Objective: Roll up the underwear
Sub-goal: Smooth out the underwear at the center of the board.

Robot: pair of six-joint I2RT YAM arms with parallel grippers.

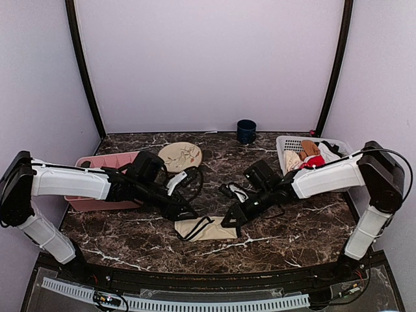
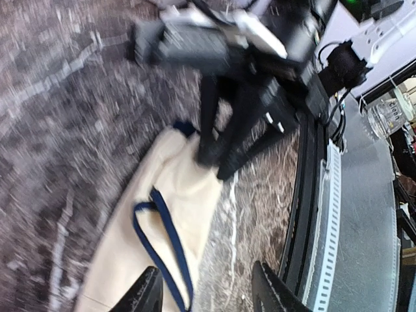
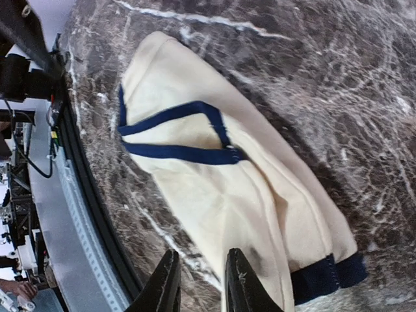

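**Ready to roll, not rolling yet**

The underwear point(image 1: 205, 229) lies flat and folded on the table point(image 1: 292, 240), near the front edge, between both arms. The left gripper point(image 2: 205, 294) hangs half open over one end. The right gripper point(image 3: 198, 286) is at the other end, its fingers nearly together and holding nothing. I think no roll has begun. Next, a gripper must pinch one end and turn it over.

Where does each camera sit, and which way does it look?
Top: above and behind, looking down on the table; left arm and right arm show.
Left wrist: on the left arm, looks past the left fingers at the underwear and the right fingers.
Right wrist: on the right arm, looks down past the right fingers at the underwear.
All three show the underwear.
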